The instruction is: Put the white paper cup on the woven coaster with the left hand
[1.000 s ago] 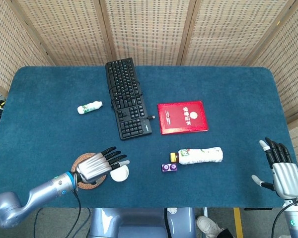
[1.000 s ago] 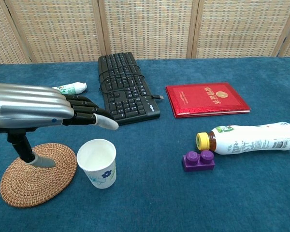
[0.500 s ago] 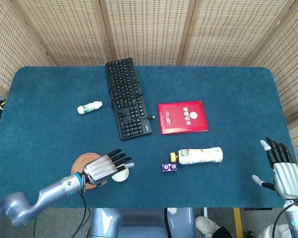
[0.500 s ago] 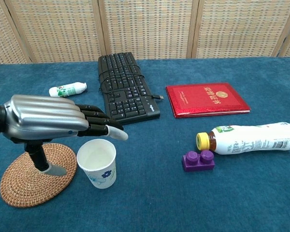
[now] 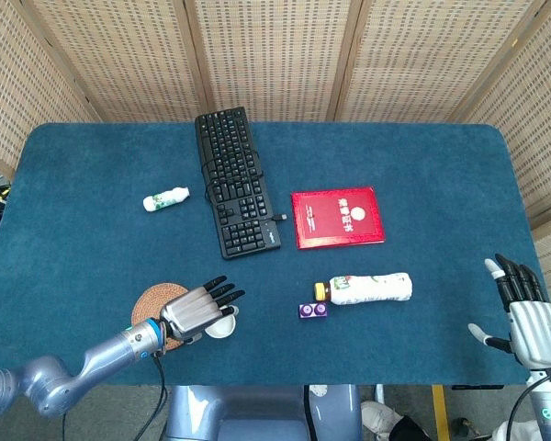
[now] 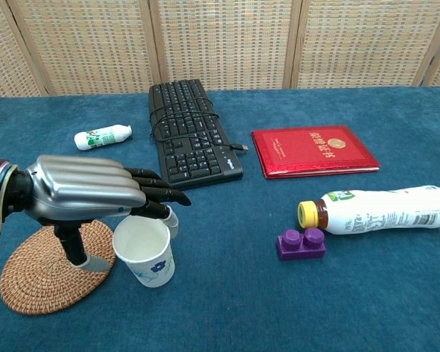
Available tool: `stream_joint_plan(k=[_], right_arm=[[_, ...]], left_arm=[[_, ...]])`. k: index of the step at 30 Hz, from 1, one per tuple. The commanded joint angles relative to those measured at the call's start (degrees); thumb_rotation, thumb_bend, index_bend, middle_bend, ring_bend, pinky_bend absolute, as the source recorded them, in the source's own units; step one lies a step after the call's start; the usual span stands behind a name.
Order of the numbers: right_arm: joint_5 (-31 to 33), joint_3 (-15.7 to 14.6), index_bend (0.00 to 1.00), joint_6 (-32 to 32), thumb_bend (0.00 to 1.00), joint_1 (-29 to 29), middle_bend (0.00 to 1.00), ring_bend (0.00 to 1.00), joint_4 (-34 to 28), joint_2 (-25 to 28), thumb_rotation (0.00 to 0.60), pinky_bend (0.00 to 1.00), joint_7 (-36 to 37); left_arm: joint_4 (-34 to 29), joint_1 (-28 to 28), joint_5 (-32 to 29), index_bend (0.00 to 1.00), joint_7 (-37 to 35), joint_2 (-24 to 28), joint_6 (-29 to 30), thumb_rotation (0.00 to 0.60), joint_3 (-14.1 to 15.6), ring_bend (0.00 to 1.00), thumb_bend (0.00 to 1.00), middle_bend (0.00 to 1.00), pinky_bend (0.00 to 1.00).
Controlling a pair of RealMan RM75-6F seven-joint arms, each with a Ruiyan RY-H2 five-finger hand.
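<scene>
Blue table (image 6: 227,293) | white paper cup (image 6: 144,251) upright, mouth up (slightly tilted) | left hand (image 6: 84,192) fingers spread over rim, nothing gripped

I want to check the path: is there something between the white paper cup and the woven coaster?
Nothing visible. The white paper cup stands just right of the woven coaster, with only the left hand over them.

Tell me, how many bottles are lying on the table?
2: a small white bottle left of the keyboard, and a large bottle with a yellow cap behind the purple brick. None seems hidden.
</scene>
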Motion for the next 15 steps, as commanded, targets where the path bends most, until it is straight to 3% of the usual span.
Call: stream_joint_plan(k=[1, 10, 15], right_arm=[[-0.04, 0.00, 0.04, 0.02, 0.08, 0.00, 0.00, 0.00, 0.04, 0.02, 0.600, 0.00, 0.13], [-0.15, 0.00, 0.04, 0.21, 0.08, -0.06, 0.00, 0.00, 0.04, 0.06, 0.600, 0.00, 0.49], [-0.26, -0.02, 0.04, 0.28, 0.08, -0.07, 0.00, 0.00, 0.06, 0.11, 0.600, 0.00, 0.73]], left_arm=[[0.23, -0.27, -0.93, 0.25, 0.71, -0.57, 0.52, 0.600, 0.24, 0.00, 0.28, 0.00, 0.00], [0.79, -0.45, -2.19, 0.30, 1.64, -1.92, 2.22, 0.600, 1.11, 0.00, 0.41, 0.00, 0.00], [0.95, -0.48, -2.38, 0.30, 1.58, -2.02, 2.74, 0.600, 1.51, 0.00, 0.43, 0.00, 0.00]])
